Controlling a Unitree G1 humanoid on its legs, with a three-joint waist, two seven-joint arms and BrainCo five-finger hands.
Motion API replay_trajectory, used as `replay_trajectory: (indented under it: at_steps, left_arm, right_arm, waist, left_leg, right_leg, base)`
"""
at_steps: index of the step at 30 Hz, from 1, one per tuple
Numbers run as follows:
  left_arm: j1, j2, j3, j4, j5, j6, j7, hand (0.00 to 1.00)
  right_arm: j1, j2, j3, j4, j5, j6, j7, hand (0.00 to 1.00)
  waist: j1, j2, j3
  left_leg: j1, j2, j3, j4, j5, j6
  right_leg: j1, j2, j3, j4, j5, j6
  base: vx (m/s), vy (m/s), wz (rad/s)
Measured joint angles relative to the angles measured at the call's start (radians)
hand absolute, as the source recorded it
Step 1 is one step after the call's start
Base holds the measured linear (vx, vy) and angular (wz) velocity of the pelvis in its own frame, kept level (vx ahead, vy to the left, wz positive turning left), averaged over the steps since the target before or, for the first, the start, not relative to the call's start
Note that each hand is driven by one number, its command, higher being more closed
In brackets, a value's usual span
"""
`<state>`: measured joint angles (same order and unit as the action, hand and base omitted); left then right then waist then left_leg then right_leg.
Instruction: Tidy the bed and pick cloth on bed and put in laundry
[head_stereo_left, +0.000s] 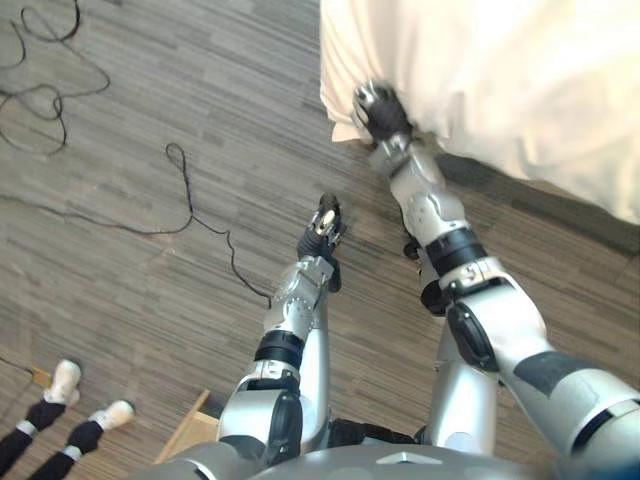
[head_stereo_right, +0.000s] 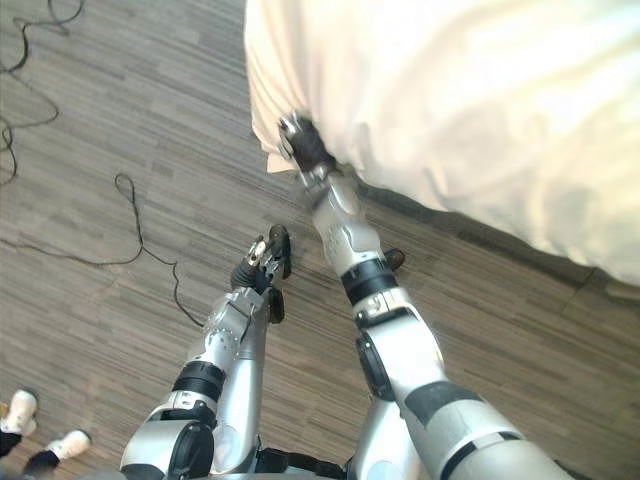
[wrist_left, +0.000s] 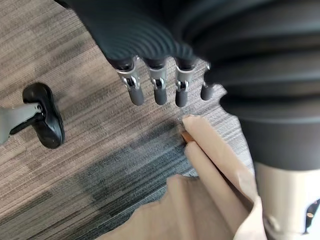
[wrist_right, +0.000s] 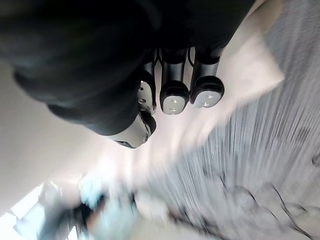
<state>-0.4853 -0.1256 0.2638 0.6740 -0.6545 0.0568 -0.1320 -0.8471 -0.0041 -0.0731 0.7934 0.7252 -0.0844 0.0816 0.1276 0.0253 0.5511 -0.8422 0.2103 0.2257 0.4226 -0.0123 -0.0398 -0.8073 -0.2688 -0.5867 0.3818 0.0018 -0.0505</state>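
Note:
A cream bed cover (head_stereo_left: 500, 70) drapes over the bed at the upper right, and its corner hangs down to the wooden floor. My right hand (head_stereo_left: 381, 110) is at that corner's edge, fingers curled against the cover; in the right wrist view the hand (wrist_right: 150, 100) is a fist with the cream cloth just behind it. My left hand (head_stereo_left: 322, 228) hangs over the floor below and left of the corner, apart from the cloth. Its fingers (wrist_left: 157, 85) are straight and hold nothing, and the cover's hanging corner (wrist_left: 210, 200) lies just past them.
A person's feet in white shoes (head_stereo_left: 65, 385) stand at the lower left. The corner of a light wooden object (head_stereo_left: 195, 425) sits on the floor near them. Grey-brown floor (head_stereo_left: 150, 150) stretches left of the bed.

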Motion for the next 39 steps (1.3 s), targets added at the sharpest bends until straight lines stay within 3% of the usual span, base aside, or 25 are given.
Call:
replay_trajectory:
  at_steps: [5,9,14,15,17,19,22,24,25,27,29,32,34,38,39]
  left_arm:
    - [0.002,0.023,0.065,0.066,-0.068,0.026,0.029,0.0]
    - [0.012,0.027,0.057,0.067,-0.071,0.029,0.028,0.0]
    - [0.061,0.085,-0.021,0.116,-0.07,0.081,0.029,0.0]
    - [0.08,0.123,-0.07,0.141,-0.07,0.105,0.03,0.0]
    - [0.091,0.157,-0.107,0.156,-0.071,0.134,0.031,0.0]
    - [0.113,0.199,-0.146,0.159,-0.076,0.176,0.032,0.0]
    - [0.147,0.231,-0.193,0.188,-0.112,0.209,0.03,0.0]
    - [0.188,0.229,-0.226,0.203,-0.113,0.222,0.029,0.0]
    - [0.213,0.221,-0.245,0.224,-0.113,0.223,0.028,0.0]
    - [0.244,0.206,-0.281,0.244,-0.112,0.222,0.027,0.0]
    - [0.266,0.177,-0.315,0.274,-0.112,0.214,0.022,0.0]
    - [0.268,0.163,-0.371,0.314,-0.098,0.193,0.008,0.0]
    - [0.268,0.164,-0.383,0.331,-0.066,0.17,-0.018,0.0]
    - [0.191,0.165,-0.402,0.386,-0.041,0.109,-0.079,0.0]
    - [0.153,0.173,-0.412,0.399,-0.041,0.09,-0.098,0.0]
  right_arm:
    - [0.291,-0.058,-0.108,0.057,0.154,-0.103,0.079,1.0]
    - [0.406,-0.052,-0.133,0.052,0.175,-0.136,0.088,1.0]
    - [0.465,-0.067,-0.201,0.005,0.172,-0.266,-0.075,1.0]
    - [0.468,-0.109,-0.204,-0.04,0.169,-0.315,-0.111,1.0]
    - [0.452,-0.167,-0.212,-0.097,0.125,-0.357,-0.153,1.0]
    - [0.405,-0.256,-0.234,-0.25,0.017,-0.433,-0.216,1.0]
    - [0.321,-0.345,-0.229,-0.423,-0.083,-0.484,-0.225,1.0]
    - [0.257,-0.383,-0.198,-0.49,-0.082,-0.488,-0.157,1.0]
    - [0.223,-0.395,-0.163,-0.516,-0.073,-0.48,-0.085,1.0]
    - [0.163,-0.396,-0.094,-0.545,-0.014,-0.436,0.041,1.0]
    - [0.059,-0.383,0.026,-0.552,0.053,-0.335,0.147,1.0]
    - [-0.061,-0.286,0.127,-0.494,0.184,-0.226,0.162,1.0]
    - [-0.143,-0.215,0.146,-0.434,0.248,-0.181,0.15,1.0]
    - [-0.361,-0.148,0.186,-0.312,0.313,-0.161,0.12,1.0]
    - [-0.405,-0.134,0.194,-0.287,0.313,-0.162,0.108,1.0]
  waist:
    - [-0.094,-0.028,0.002]
    - [-0.118,-0.037,-0.008]
    - [-0.137,-0.041,-0.062]
    - [-0.147,-0.037,-0.079]
    - [-0.158,-0.034,-0.087]
    - [-0.171,-0.032,-0.095]
    - [-0.176,-0.031,-0.103]
    - [-0.174,-0.029,-0.122]
    - [-0.17,-0.023,-0.146]
    - [-0.162,-0.012,-0.166]
    - [-0.142,0.008,-0.179]
    - [-0.109,0.022,-0.18]
    - [-0.093,0.029,-0.176]
    - [-0.048,0.052,-0.168]
    - [-0.025,0.064,-0.162]
  left_leg:
    - [0.139,0.037,0.111,0.032,-0.071,-0.005]
    - [0.278,0.054,0.162,0.004,-0.096,-0.018]
    - [0.442,0.04,0.228,-0.068,-0.105,-0.027]
    - [0.486,0.027,0.234,-0.092,-0.106,-0.028]
    - [0.525,0.014,0.23,-0.113,-0.105,-0.029]
    - [0.563,-0.007,0.229,-0.14,-0.102,-0.033]
    - [0.611,-0.039,0.217,-0.174,-0.097,-0.025]
    - [0.64,-0.056,0.187,-0.19,-0.096,-0.025]
    - [0.657,-0.068,0.175,-0.208,-0.093,-0.021]
    - [0.688,-0.087,0.159,-0.239,-0.082,-0.014]
    - [0.706,-0.112,0.144,-0.268,-0.067,-0.004]
    - [0.704,-0.135,0.115,-0.289,-0.039,0.006]
    - [0.695,-0.146,0.087,-0.31,-0.022,0.009]
    - [0.56,-0.163,0.046,-0.317,0.012,0.0]
    - [0.505,-0.164,0.029,-0.325,0.034,-0.004]
  right_leg:
    - [0.066,0.041,0.111,-0.033,0.029,-0.001]
    - [0.165,0.075,0.154,-0.065,0.028,0.0]
    - [0.269,0.099,0.204,-0.104,0.026,0.006]
    - [0.3,0.1,0.218,-0.115,0.028,0.012]
    - [0.335,0.102,0.225,-0.136,0.04,0.019]
    - [0.369,0.104,0.241,-0.164,0.055,0.033]
    - [0.409,0.092,0.246,-0.189,0.071,0.041]
    - [0.441,0.087,0.247,-0.204,0.077,0.046]
    - [0.459,0.081,0.245,-0.212,0.08,0.051]
    - [0.491,0.071,0.243,-0.228,0.086,0.06]
    - [0.509,0.052,0.237,-0.238,0.094,0.071]
    - [0.518,0.027,0.213,-0.24,0.099,0.076]
    - [0.516,0.016,0.188,-0.239,0.102,0.076]
    - [0.408,-0.01,0.148,-0.244,0.113,0.067]
    - [0.367,-0.01,0.129,-0.262,0.114,0.067]
  base:
    - [0.05,0.01,-0.7]
    - [0.09,-0.039,-0.51]
    - [0.09,-0.016,-0.34]
    - [0.12,0.018,-0.25]
    - [0.09,0.029,-0.14]
    - [0.05,0.045,-0.08]
    - [0.06,0.07,-0.07]
    - [0.05,0.093,0.04]
    - [0.06,0.116,0.17]
    - [0.04,0.095,0.2]
    - [-0.02,0.085,0.17]
    - [-0.06,0.058,0.29]
    - [-0.14,0.032,0.42]
    - [-0.15,-0.013,0.42]
    - [-0.11,-0.05,0.47]
